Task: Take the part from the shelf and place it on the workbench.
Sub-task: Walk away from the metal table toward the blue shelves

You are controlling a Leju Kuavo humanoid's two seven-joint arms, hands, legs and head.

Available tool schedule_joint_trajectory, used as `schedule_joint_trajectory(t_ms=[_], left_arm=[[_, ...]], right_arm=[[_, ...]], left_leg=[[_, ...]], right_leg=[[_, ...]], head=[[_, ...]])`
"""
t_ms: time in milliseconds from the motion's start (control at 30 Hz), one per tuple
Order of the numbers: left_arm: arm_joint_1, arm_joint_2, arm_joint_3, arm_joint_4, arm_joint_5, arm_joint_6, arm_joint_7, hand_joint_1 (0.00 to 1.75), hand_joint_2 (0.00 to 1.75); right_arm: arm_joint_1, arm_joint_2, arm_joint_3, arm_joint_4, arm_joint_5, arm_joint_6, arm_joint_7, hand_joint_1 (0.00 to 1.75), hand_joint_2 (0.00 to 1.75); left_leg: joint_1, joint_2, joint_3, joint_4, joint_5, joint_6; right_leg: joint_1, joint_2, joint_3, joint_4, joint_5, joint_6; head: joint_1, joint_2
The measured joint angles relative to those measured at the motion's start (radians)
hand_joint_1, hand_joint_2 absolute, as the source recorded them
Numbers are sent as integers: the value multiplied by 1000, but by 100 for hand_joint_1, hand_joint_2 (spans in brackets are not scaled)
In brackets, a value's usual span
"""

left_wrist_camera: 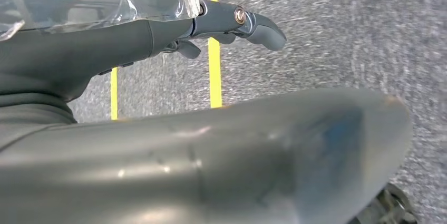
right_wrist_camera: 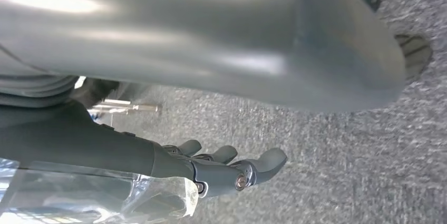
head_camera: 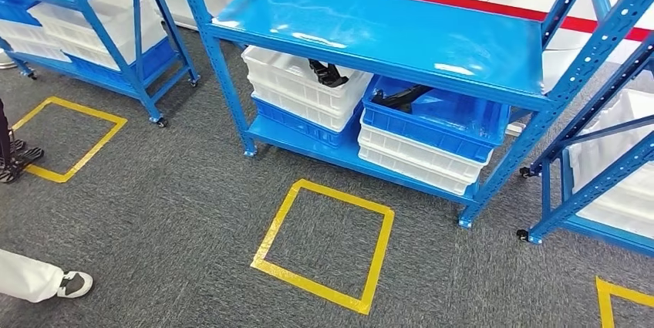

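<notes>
Black angular part [head_camera: 328, 73] in white bin [head_camera: 305, 85] on blue shelf [head_camera: 385, 31]

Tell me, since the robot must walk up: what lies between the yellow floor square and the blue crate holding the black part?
In the head view, grey carpet leads from the yellow square to the shelf; the blue crate sits atop white crates.
</notes>
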Motion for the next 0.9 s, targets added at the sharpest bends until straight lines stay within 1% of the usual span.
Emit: schedule_joint_trajectory(t_ms=[33,67,100,133,167,200,233,267,300,333,367,400,433,467,500,533,567,600,633,667,700,733,767,800,833,867,900], left_arm=[[0,0,0,0,0,0,0,0,0],[-1,0,0,0,0,0,0,0,0],[-2,0,0,0,0,0,0,0,0],[-2,0,0,0,0,0,0,0,0],[-2,0,0,0,0,0,-1,0,0],[-1,0,0,0,0,0,-1,0,0],[0,0,0,0,0,0,-1,0,0],[3,0,0,0,0,0,-1,0,0],[4,0,0,0,0,0,-1,0,0],[5,0,0,0,0,0,-1,0,0],[5,0,-1,0,0,0,-1,0,0],[4,0,-1,0,0,0,-1,0,0],[3,1,0,0,0,0,-1,0,0],[2,2,0,0,0,0,-1,0,0],[1,2,0,0,0,0,-1,0,0],[0,2,0,0,0,0,-1,0,0],[-1,2,-1,0,0,0,-1,0,0],[-1,1,-1,0,0,0,-1,0,0],[-2,0,-1,0,0,0,-1,0,0],[-3,0,-1,0,-1,0,-2,0,0],[-3,-1,-1,0,-1,0,-3,0,0],[-2,-1,-1,0,-1,0,-3,0,0],[1,-1,-1,0,-1,0,-3,0,0],[3,-1,-2,0,-1,0,-3,0,0],[3,-1,-3,0,-1,0,-3,0,0],[3,-1,-5,0,0,0,-3,0,0],[2,-1,-6,0,0,0,-3,0,0]], right_arm=[[-1,1,0,0,0,0,0,0,0],[-1,1,0,0,-1,0,0,0,0],[0,1,0,0,-1,0,0,0,0],[0,1,0,0,-2,0,0,0,0],[-1,0,0,0,-2,0,0,0,0],[-2,0,0,0,-2,0,0,0,0],[-4,0,0,0,-3,0,0,0,0],[-4,0,0,0,-3,0,0,0,0],[-4,0,0,0,-3,0,0,0,0],[-3,0,0,0,-3,0,0,0,0],[-2,0,0,0,-3,0,0,0,0],[-1,0,0,0,-3,0,0,0,0],[-1,0,0,0,-3,0,0,0,0],[-2,1,0,0,-3,0,0,0,0],[-2,1,0,0,-3,0,0,0,0],[-2,2,0,0,-3,0,0,0,0],[-1,1,0,0,-3,0,0,0,0],[1,1,0,0,-3,0,0,0,0],[2,0,0,0,-3,0,0,0,0],[3,-1,0,0,-3,0,0,0,0],[3,-1,0,0,-4,1,0,0,0],[3,-1,0,0,-5,1,0,0,0],[2,-1,1,0,-7,1,0,0,0],[1,-1,1,0,-8,2,0,0,0],[2,-2,1,0,-9,1,0,0,0],[3,-2,1,0,-10,1,0,0,0],[4,-3,1,0,-11,0,0,0,0]], left_leg=[[-3,8,0,3,-3,-4],[-2,17,2,5,-4,-7],[0,19,2,8,-8,-11],[4,6,-2,21,-20,-17],[9,-17,-13,52,-42,-23],[13,-46,-37,108,-76,-30],[17,-72,-69,182,-115,-35],[19,-84,-103,256,-147,-38],[20,-90,-129,311,-165,-39],[20,-93,-138,327,-161,-38],[20,-96,-126,299,-138,-35],[20,-105,-96,235,-101,-30],[19,-127,-58,152,-63,-22],[18,-145,-26,79,-34,-17],[16,-159,-4,30,-16,-15],[14,-165,5,7,-11,-15],[12,-155,6,3,-10,-17],[14,-144,5,1,-6,-15],[15,-135,6,-2,-3,-11],[17,-124,5,-5,0,-5],[20,-112,4,-8,2,0],[19,-99,4,-8,3,3],[20,-85,2,-8,3,5],[20,-71,1,-8,3,5],[20,-57,0,-8,2,5],[22,-45,0,-7,2,3],[23,-35,2,-5,0,0]], right_leg=[[2,-1,2,-10,-1,-9],[3,13,0,-9,2,-19],[3,23,-2,-10,3,-26],[2,35,-3,-10,6,-31],[0,46,-5,-11,9,-38],[-1,58,-8,-11,12,-43],[-2,71,-12,-11,15,-47],[-2,84,-16,-11,17,-51],[-1,99,-18,-11,19,-52],[-1,114,-20,-11,21,-52],[-1,128,-20,-11,23,-51],[0,142,-20,-11,24,-49],[-1,154,-20,-11,26,-47],[0,167,-22,-10,28,-44],[1,178,-24,-10,30,-41],[1,188,-28,-10,32,-38],[1,198,-32,-10,34,-33],[0,203,-34,-10,36,-30],[-1,193,-38,-2,30,-27],[0,170,-48,22,12,-24],[-1,141,-66,66,-18,-21],[-1,113,-94,133,-57,-16],[-3,97,-125,206,-96,-11],[-5,91,-149,266,-121,-5],[-7,88,-158,296,-128,0],[-9,84,-144,281,-114,4],[-12,76,-112,228,-85,8]], head=[[0,0],[-1,0],[-1,0],[-1,0],[-1,0],[-1,0],[-1,0],[-2,0],[-2,0],[-2,0],[-2,0],[-2,0],[-2,0],[-2,0],[-1,0],[-1,0],[-1,0],[-1,0],[0,0],[0,0],[0,0],[1,0],[1,0],[1,0],[2,0],[2,0],[2,0]])
